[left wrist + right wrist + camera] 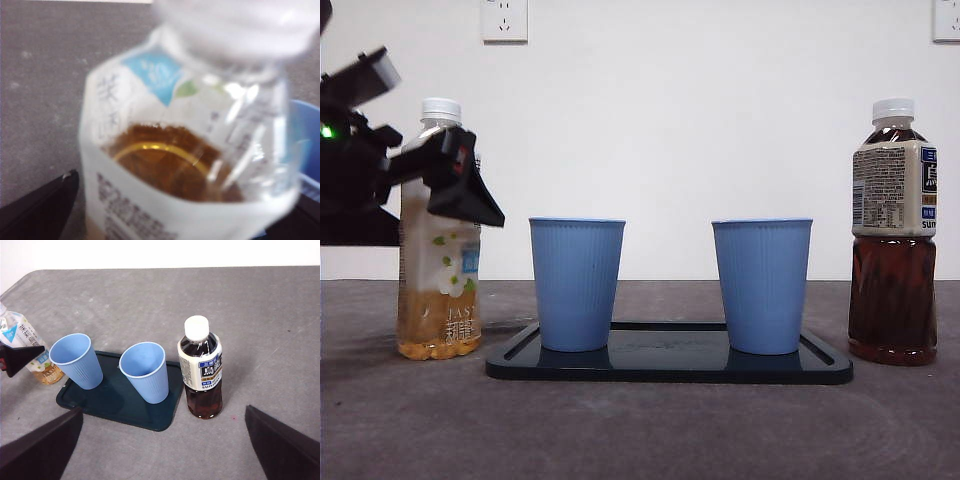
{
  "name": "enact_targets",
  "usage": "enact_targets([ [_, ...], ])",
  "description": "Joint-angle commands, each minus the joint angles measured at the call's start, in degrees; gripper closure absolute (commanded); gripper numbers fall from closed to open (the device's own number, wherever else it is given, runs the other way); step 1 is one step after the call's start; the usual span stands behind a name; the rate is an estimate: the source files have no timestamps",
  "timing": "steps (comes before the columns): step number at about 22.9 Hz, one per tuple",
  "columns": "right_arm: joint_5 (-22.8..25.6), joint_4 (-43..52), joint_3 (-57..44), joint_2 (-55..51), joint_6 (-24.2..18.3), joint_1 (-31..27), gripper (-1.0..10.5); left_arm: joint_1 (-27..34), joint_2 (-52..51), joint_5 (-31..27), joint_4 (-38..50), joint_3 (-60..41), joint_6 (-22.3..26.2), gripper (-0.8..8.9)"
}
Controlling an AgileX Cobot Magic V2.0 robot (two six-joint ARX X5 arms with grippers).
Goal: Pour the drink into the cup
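The left tool (445, 180), jaws wide, flanks the pale tea bottle (439, 260); the right tool (162, 450) hangs wide.

A plain white wall (720, 120) stood behind the table, smooth and evenly lit, with no hard shadows on it. Two white power sockets were set high on it, one socket (504, 19) toward the left of the front view and the other socket (947, 19) at the far right edge (this one cut off by the frame). The table (650, 430) was covered in a gray, slightly mottled surface that ran back to meet the wall in a straight line, and from the right wrist view its far left corner (25, 282) looked rounded.
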Motion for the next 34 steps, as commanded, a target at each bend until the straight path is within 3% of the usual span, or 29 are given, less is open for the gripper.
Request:
enact_targets([
  [1,-0.09,0.66,1.03,0.24,0.7,0.39,4.3,-0.17,2.03,-0.13,2.25,0.02,0.7,2.89],
  [14,-0.04,2.38,1.03,0.24,1.09,0.37,4.3,-0.15,3.8,-0.11,5.68,0.02,0.76,5.76],
  [22,-0.02,2.8,1.03,0.24,1.05,0.37,4.3,-0.57,-0.5,-0.09,1.44,0.2,0.42,5.75],
  [29,0.0,3.34,1.03,0.24,1.03,0.37,4.3,-1.73,-11.1,-0.11,-18.88,5.57,3.17,5.79],
  [34,0.0,3.61,1.03,0.24,1.03,0.37,4.3,-2.84,-13.55,-0.13,-41.81,16.87,3.89,5.78],
])
